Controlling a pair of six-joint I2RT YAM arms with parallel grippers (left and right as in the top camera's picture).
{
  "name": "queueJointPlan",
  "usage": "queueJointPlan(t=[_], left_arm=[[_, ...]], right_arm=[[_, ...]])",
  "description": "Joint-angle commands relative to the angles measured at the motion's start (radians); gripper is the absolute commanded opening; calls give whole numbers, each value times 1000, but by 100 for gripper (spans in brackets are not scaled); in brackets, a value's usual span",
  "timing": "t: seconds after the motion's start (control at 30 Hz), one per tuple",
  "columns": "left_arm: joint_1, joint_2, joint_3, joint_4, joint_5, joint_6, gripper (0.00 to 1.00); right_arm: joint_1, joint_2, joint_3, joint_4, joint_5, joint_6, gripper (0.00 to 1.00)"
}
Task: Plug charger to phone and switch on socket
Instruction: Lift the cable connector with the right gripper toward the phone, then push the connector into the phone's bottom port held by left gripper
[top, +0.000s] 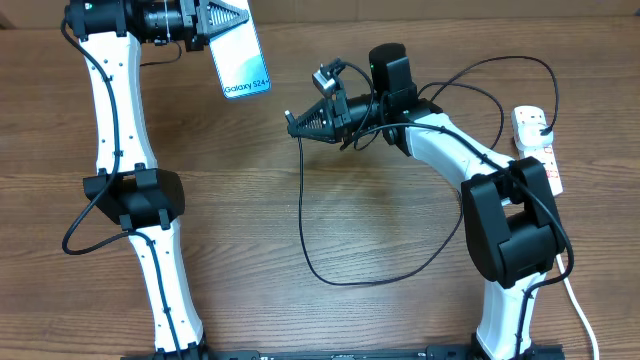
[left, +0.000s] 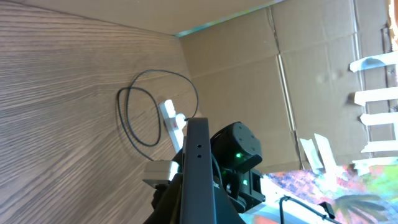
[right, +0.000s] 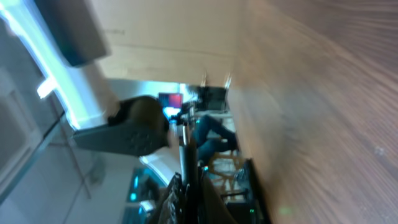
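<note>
**Phone in one hand, charger tip in the other**

From overhead, we see the left hand (top: 232, 22) clamped on one short end of a slim, black-edged phone (top: 246, 66) with a bright light-blue screen. It is left of centre, near the far edge of the brown wood-grain worktop (top: 380, 200). Nearer the middle, and apart from the phone, the right hand (top: 292, 121) is pinched shut on the tip end of the long, thin black charger (top: 302, 200). The cable drops from that hand and loops across the worktop. Its white plug sits on the far end of the white, elongated socket (top: 540, 165) at the right edge, and a thick white cord (top: 582, 315) trails from the socket's near end.

From the left wrist, we see the phone edge-on as a dark slab gripped at the bottom of the frame. Beyond it lie the socket, the cable's loops and a brown cardboard wall (left: 298, 74).

The right wrist view is badly blurred. We can make out a thin dark piece between the closed fingers, but we cannot tell from here what it is.
</note>
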Motion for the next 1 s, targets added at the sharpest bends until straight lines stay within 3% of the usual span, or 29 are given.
queueJointPlan(t=[0.0, 0.17, 0.33, 0.57, 0.97], left_arm=[[-9, -5, 8, 16, 75, -40, 5], [-9, -5, 8, 125, 74, -186, 5], [-12, -5, 8, 278, 72, -370, 4], [-34, -5, 8, 472, 48, -607, 4], [-98, -5, 8, 523, 47, -628, 4]], right_arm=[[8, 3, 20, 161, -77, 238, 4], [13, 3, 20, 606, -53, 556, 4], [10, 3, 20, 847, 8, 744, 4], [10, 3, 20, 868, 68, 779, 4], [9, 3, 20, 872, 123, 763, 5]])
